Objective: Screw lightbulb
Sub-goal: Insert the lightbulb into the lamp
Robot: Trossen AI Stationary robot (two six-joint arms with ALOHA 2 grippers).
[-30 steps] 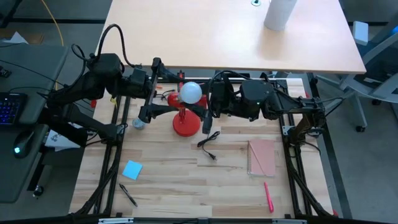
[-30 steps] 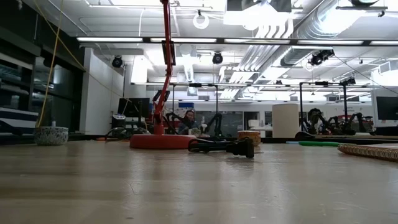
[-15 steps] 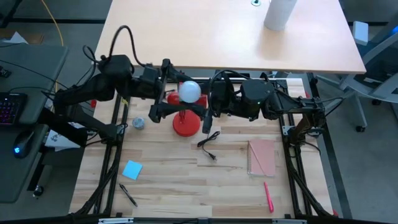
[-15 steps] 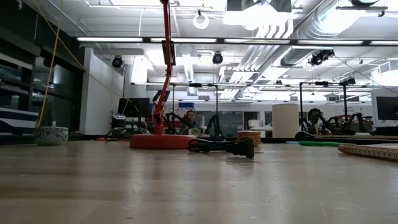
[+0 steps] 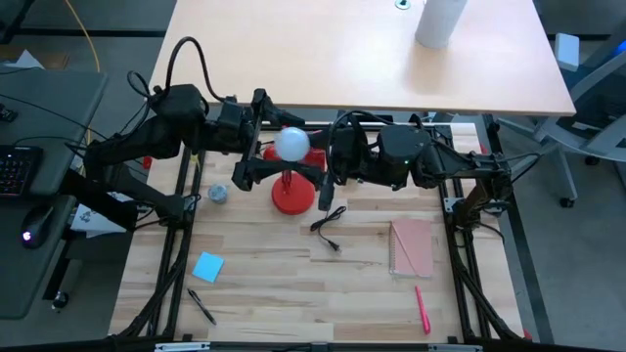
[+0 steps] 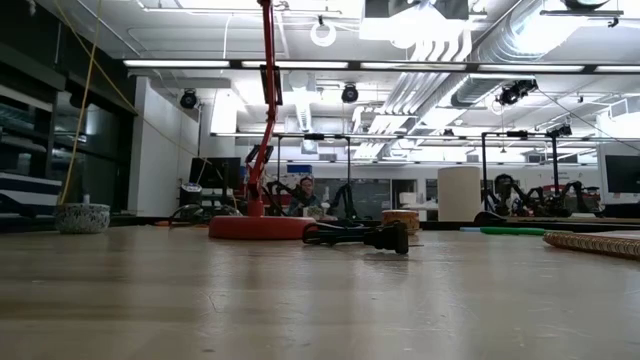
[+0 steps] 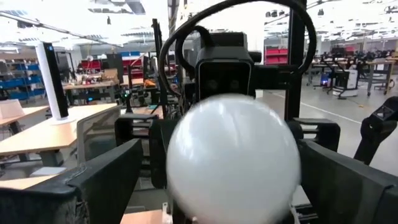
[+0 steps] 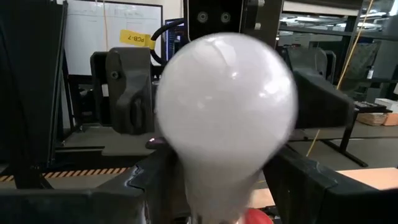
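Note:
The white lightbulb point(image 5: 291, 144) stands globe up at the top of the red lamp, above its round base point(image 5: 292, 198). The lamp's pole point(image 6: 268, 80) rises out of the low view. My left gripper point(image 5: 277, 147) comes level from the table's left. It is open, with one finger point(image 7: 93, 183) on each side of the bulb's globe point(image 7: 233, 158). I cannot tell whether they touch it. My right gripper point(image 5: 323, 161) comes level from the right and is shut on the bulb's narrow neck point(image 8: 221, 186). My right gripper pinches the bulb's neck point(image 8: 211, 196) between its two fingers point(image 8: 146, 186), just above a red part of the lamp point(image 8: 255, 218). The fingers come level from the table's right side. The bulb stands upright with its globe above the fingers.
A black plug with its cord point(image 5: 328, 230) lies in front of the lamp base. A pink notebook point(image 5: 412, 246) and a pink pen point(image 5: 422, 308) lie at the right. A blue note point(image 5: 207, 265), a black pen point(image 5: 201, 306) and a small bowl point(image 5: 217, 194) are at the left.
My left gripper has gone toward the table's right edge, up to the bulb, and its fingers now stand around the globe. The bulb has shifted a little toward the table's left.

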